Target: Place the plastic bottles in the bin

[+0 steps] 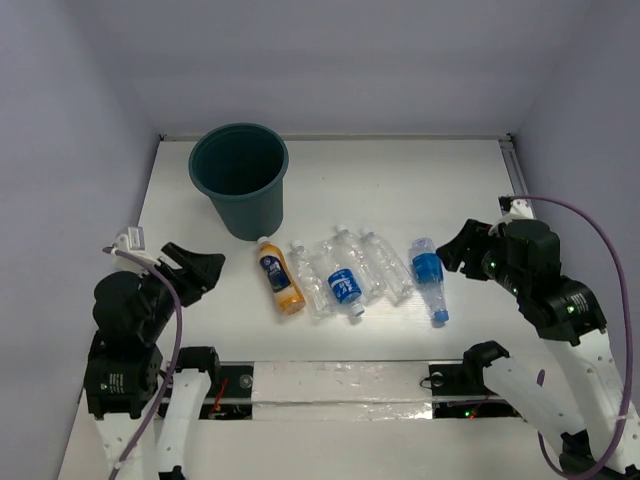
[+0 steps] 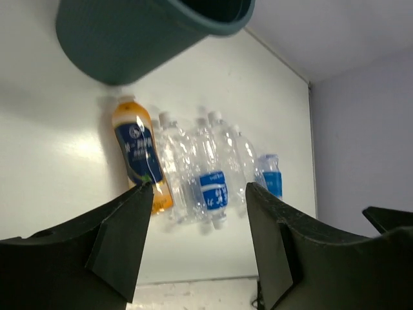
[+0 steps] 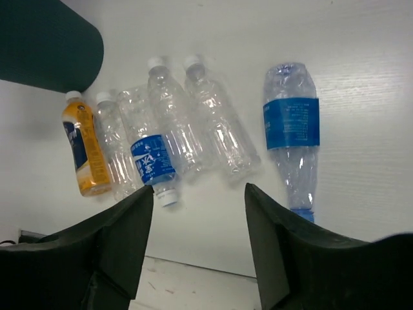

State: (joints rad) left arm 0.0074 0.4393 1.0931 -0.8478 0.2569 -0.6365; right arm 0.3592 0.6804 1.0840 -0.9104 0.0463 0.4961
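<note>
The left gripper [image 2: 197, 190] and right gripper [image 3: 199, 192] are hanging with fingers apart, holding nothing. The teal bin [image 3: 45, 45] is getting cut off; clear bottles [image 2: 175, 161] are blurring together.

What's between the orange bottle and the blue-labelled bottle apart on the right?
Four clear bottles side by side, one of them another blue-labelled bottle; the top view shows it.

left pincer [image 1: 212, 273] open, right pincer [image 1: 449, 254] open

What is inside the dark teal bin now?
No bottle shows inside the bin; its visible interior is dark and bare. The near wall hides part of the bottom. The bottles lie outside it.
</note>
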